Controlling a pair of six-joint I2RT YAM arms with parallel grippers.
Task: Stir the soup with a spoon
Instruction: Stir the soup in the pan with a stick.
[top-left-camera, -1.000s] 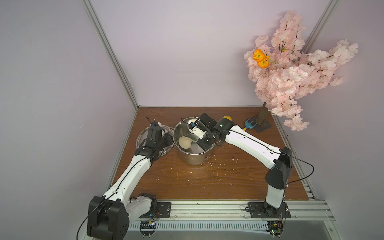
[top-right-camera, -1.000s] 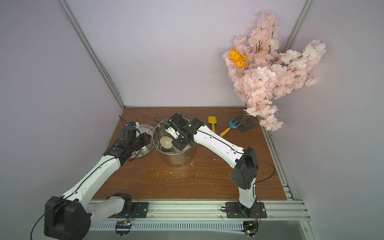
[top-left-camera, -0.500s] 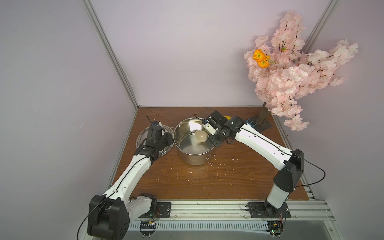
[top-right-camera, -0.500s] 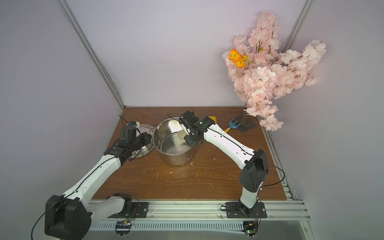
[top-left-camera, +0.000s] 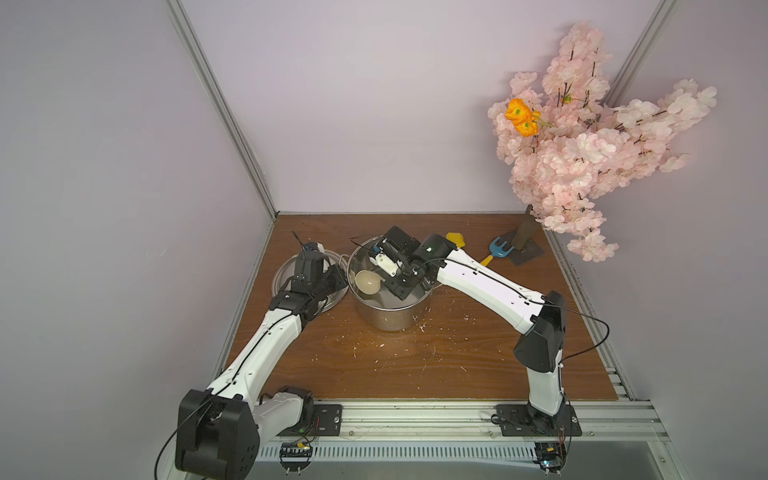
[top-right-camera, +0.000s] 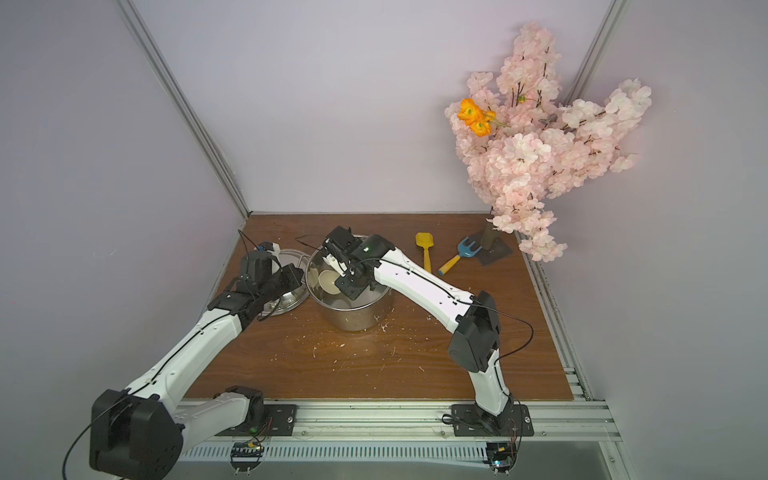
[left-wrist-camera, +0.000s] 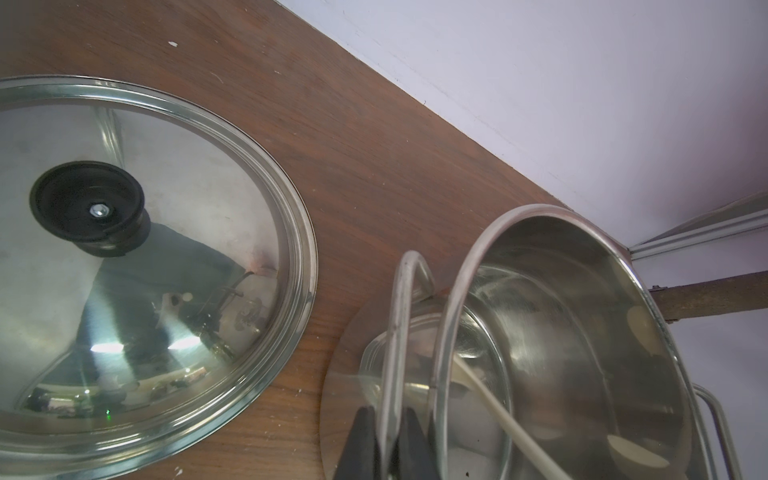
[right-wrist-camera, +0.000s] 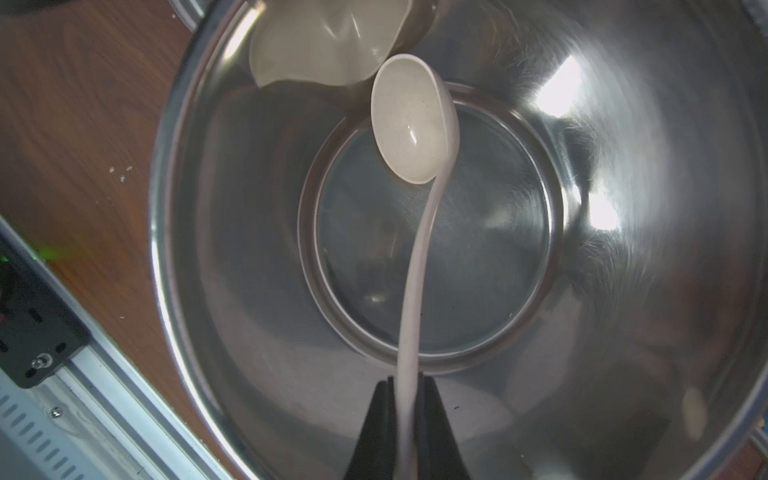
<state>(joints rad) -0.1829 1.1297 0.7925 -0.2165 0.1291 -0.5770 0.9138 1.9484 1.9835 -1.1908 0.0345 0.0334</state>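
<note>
Seen from the right wrist, the right gripper (right-wrist-camera: 409, 395) at the bottom centre of the frame has its jaws clamped tight on the slim handle of the spoon (right-wrist-camera: 413, 124). The spoon's round bowl hangs inside the steel pot (right-wrist-camera: 208, 291), over the upper edge of the floor ring. No soup can be made out on the shiny bottom. From the left wrist, the left gripper (left-wrist-camera: 388, 440) at the lower centre is pinched shut on the pot's wire side handle (left-wrist-camera: 399, 311). The lid (left-wrist-camera: 187, 166) lies knob-up on the wooden table (left-wrist-camera: 374, 145) at the left of the frame, just beside the pot. Both top views show the pot mid-table with the spoon's bowl toward its left side. In a top view, a yellow shovel (top-right-camera: 424, 249) and a blue rake (top-right-camera: 465, 249) lie well apart from it at the right rear. With the lid off, the pot steadied and the spoon inside, stirring appears to be under way. The circling looks to be the only work left, though how much of it cannot be told.
</note>
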